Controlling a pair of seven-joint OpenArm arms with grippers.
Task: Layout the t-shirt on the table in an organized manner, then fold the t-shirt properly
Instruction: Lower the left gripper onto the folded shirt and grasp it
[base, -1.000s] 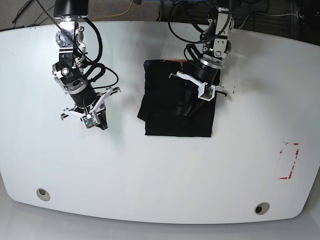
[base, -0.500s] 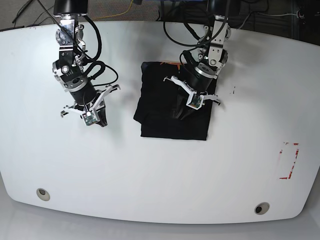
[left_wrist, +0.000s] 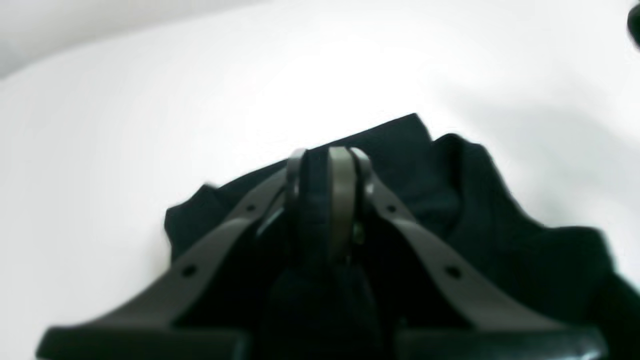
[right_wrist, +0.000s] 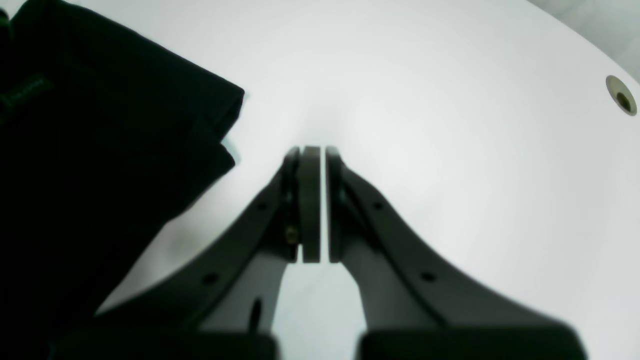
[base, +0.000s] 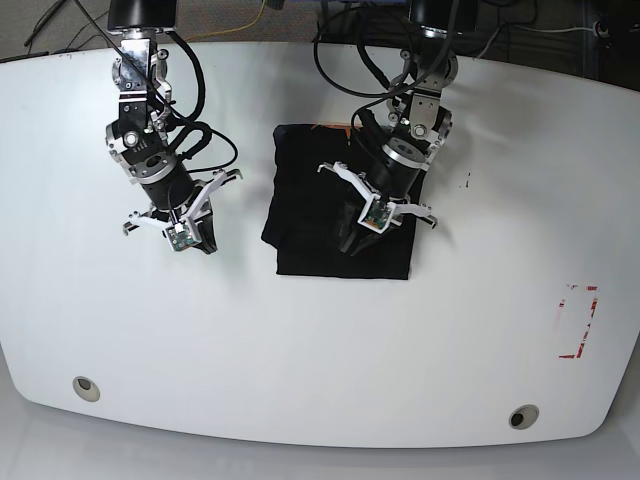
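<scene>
The black t-shirt (base: 310, 210) lies folded into a compact rectangle near the middle back of the white table (base: 320, 340). My left gripper (base: 352, 243) is over the shirt's front right part. In the left wrist view its jaws (left_wrist: 325, 155) are nearly shut over the t-shirt (left_wrist: 500, 240). My right gripper (base: 203, 243) hangs over bare table left of the shirt, shut and empty. In the right wrist view its fingertips (right_wrist: 314, 152) meet, with the t-shirt's edge (right_wrist: 100, 150) a short way off to the side.
Two round holes (base: 86, 388) (base: 522, 416) sit near the front edge; one of them (right_wrist: 621, 97) shows in the right wrist view. A red outline mark (base: 578, 320) is at the right. Cables hang behind the back edge.
My left gripper has slid toward the left of the base view, and the folded t-shirt has shifted left with it. The right arm has barely moved.
</scene>
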